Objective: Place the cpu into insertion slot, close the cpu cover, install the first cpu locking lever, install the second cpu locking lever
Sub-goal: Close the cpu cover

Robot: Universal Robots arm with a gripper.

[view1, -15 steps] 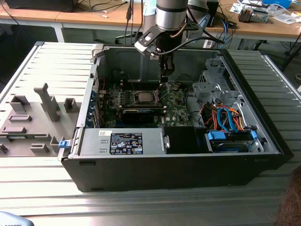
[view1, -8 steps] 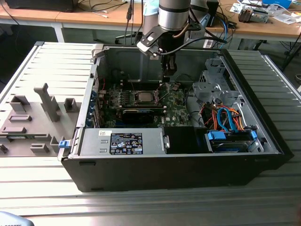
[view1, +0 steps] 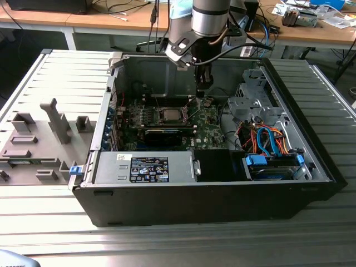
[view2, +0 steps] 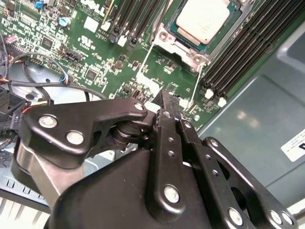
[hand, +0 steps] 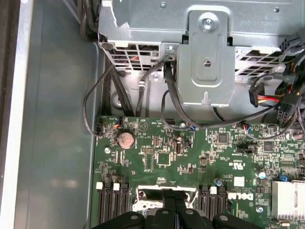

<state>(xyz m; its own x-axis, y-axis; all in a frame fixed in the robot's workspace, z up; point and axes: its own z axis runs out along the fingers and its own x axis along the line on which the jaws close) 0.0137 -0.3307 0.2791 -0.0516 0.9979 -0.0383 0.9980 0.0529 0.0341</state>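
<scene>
In the exterior view an open computer case (view1: 222, 189) lies on a slatted metal table (view1: 67, 72). The arm (view1: 210, 16) reaches down into it. The gripper (view1: 203, 82) hangs close to the case's far wall, over the far edge of the green circuit board (view1: 214, 130). The cpu (view1: 169, 114) sits in the insertion slot (view1: 179, 118) near the middle of the board. It lies nearer the camera than the gripper and toward the exterior view's left, apart from it.

In the second wrist view the fingers (view2: 162, 143) are drawn together, with nothing seen between them. The cpu's pale top faces up inside the cpu cover (view2: 181, 46), a silver frame lying around it. Two thin wire levers (view2: 145, 59) run from the frame's corners toward the gripper. The fingertips sit between their free ends, near the board's edge and beside the memory slots (view2: 238, 52). I cannot tell whether the tips touch either lever.

In the first wrist view the fingers point at the board, with a coin cell (hand: 126, 139), black cables (hand: 95, 109) and a metal drive bracket (hand: 206, 52) beyond them.
</scene>
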